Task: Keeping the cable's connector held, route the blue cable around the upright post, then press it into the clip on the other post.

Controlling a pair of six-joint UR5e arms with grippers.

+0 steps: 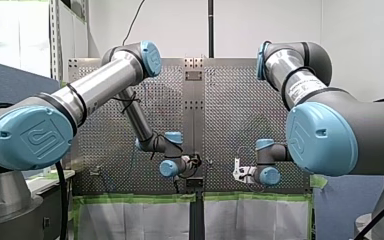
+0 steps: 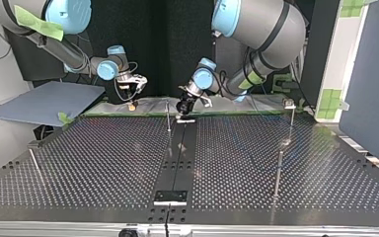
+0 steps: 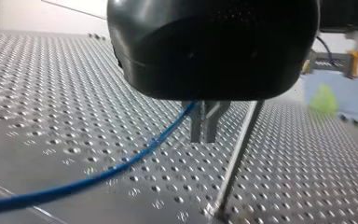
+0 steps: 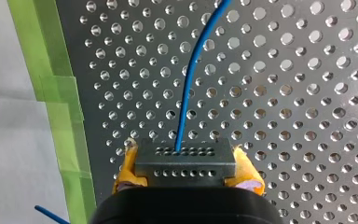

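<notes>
**Front view:** Both arms reach low over the perforated table (image 1: 230, 100) with elbows bent and wrists turned inward. The left gripper (image 1: 194, 163) works near the middle. The right gripper (image 1: 239, 173) sits apart from it, at its 3 o'clock.

**Top view:** Seen from across the table, the right gripper hangs nose-down over the far edge at 11 o'clock. The left gripper stoops at 12 o'clock with a thin upright post (image 2: 168, 116) just beside it at its 9 o'clock, probably placed there for the wrap. The other post (image 2: 291, 123) and its clip (image 2: 289, 102) stand well apart at 2 o'clock, and no cable shows there.

**Left wrist view:** The metal fingers (image 3: 200, 123) are drawn together. The blue cable (image 3: 121, 161) runs in from 8 o'clock to their root and seems to be pinched there for steering. The post stands at their 5 o'clock.

**Right wrist view:** Yellow pads (image 4: 128, 163) clamp the connector (image 4: 185, 163) from both sides and anchor that end. The cable leaves it at 12 o'clock across the holes. Green tape (image 4: 60, 107) edges the table at 9 o'clock.
</notes>
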